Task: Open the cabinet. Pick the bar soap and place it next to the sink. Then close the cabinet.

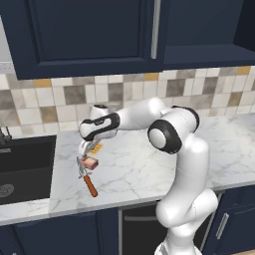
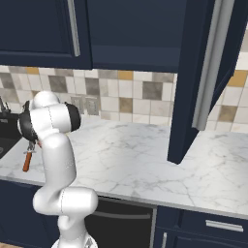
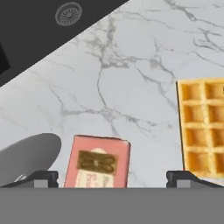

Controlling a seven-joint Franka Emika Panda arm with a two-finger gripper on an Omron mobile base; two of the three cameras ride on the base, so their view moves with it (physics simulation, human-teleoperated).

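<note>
The hand (image 3: 112, 177) is hanging wide apart, gripping nothing; the small pinkish-red rectangular bar soap (image 3: 98, 162) is lying flat on the white marble counter (image 3: 131, 87) between its fingertips; the orange ridged square (image 3: 202, 127) is sitting just beside; the dark recessed sink (image 3: 48, 26) is lying farther off.

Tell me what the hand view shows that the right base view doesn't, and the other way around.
Hand view alone: the bar soap lying on the counter between the open gripper fingertips, and a waffle-like orange square. Right base view alone: the cabinet door swung open, and the orange knife handle. Both: the marble counter and the dark sink.
</note>
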